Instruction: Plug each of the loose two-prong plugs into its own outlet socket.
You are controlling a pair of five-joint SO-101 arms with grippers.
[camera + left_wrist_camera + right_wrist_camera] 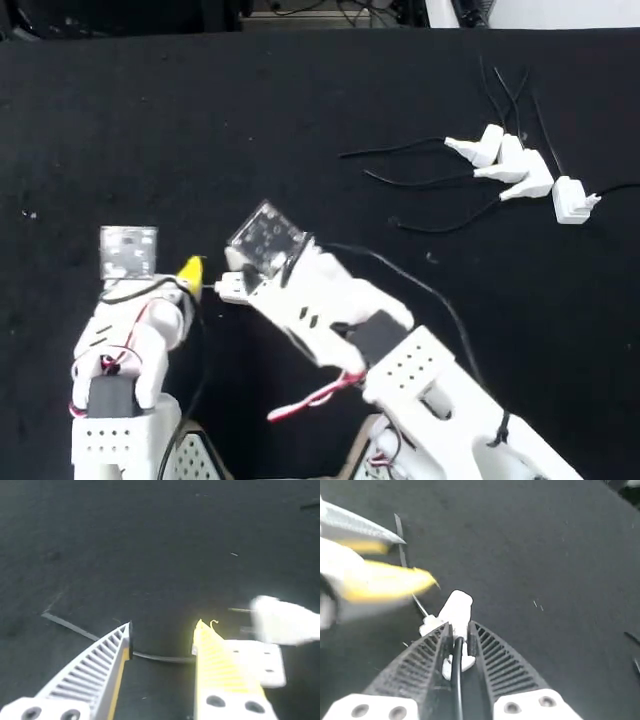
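My right gripper (460, 626) is shut on a white two-prong plug (456, 611), whose black cord runs back between the fingers. In the high view this plug (231, 291) sits left of centre, its prongs pointing at my left gripper (192, 272). The left gripper (162, 627) stands open just above the cloth, one finger yellow (212, 650), with nothing between its fingers. The held plug (282, 622) hangs beside that yellow finger, apart from it. Other white plugs (510, 165) with black cords lie at the back right, next to a squarish white block (570, 199).
The table is covered in black cloth (300, 120). A black cord (150, 656) lies on the cloth under my left gripper. The camera cable trails to the right along my right arm. Thin cords (420, 180) spread left from the far plugs.
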